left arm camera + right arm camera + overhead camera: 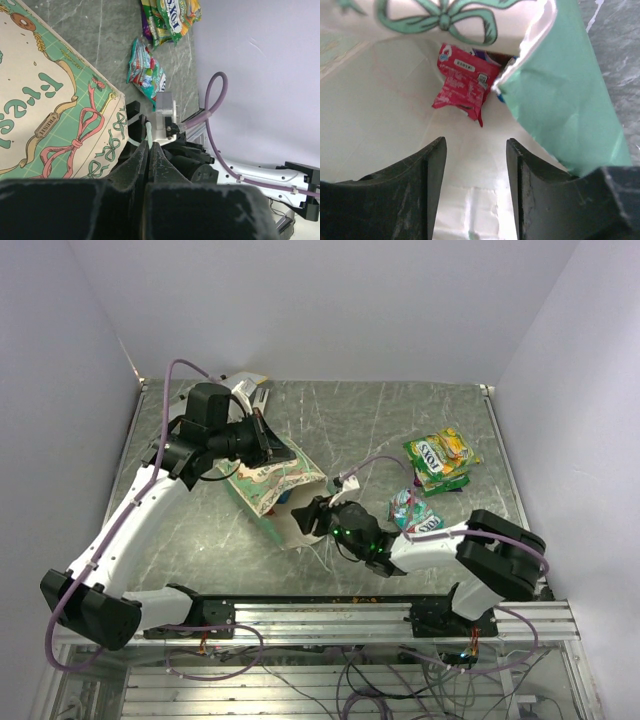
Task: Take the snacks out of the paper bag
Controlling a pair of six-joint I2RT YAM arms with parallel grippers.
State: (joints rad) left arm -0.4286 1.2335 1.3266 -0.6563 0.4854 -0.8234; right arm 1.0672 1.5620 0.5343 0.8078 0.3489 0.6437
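Observation:
The paper bag (pixel 268 488) lies on its side, its mouth facing my right arm. My left gripper (pixel 281 452) is shut on a thin pale-green handle of the bag, next to the patterned panel (pixel 50 100). My right gripper (pixel 306 515) is open and empty at the bag's mouth, jaws (pixel 476 145) over the cream inside (pixel 380 115). A pink-magenta snack packet (pixel 462 82) lies deep in the bag, ahead of the fingertips and apart from them. Behind it something purple is mostly hidden. The teal side (pixel 565 100) hangs to the right.
On the table to the right lie yellow-orange and green packets (pixel 441 458) stacked together and a green packet (pixel 411 508) near my right arm. They also show in the left wrist view (pixel 170 17) (pixel 146 72). A white and yellow card (pixel 247 388) lies at the back left.

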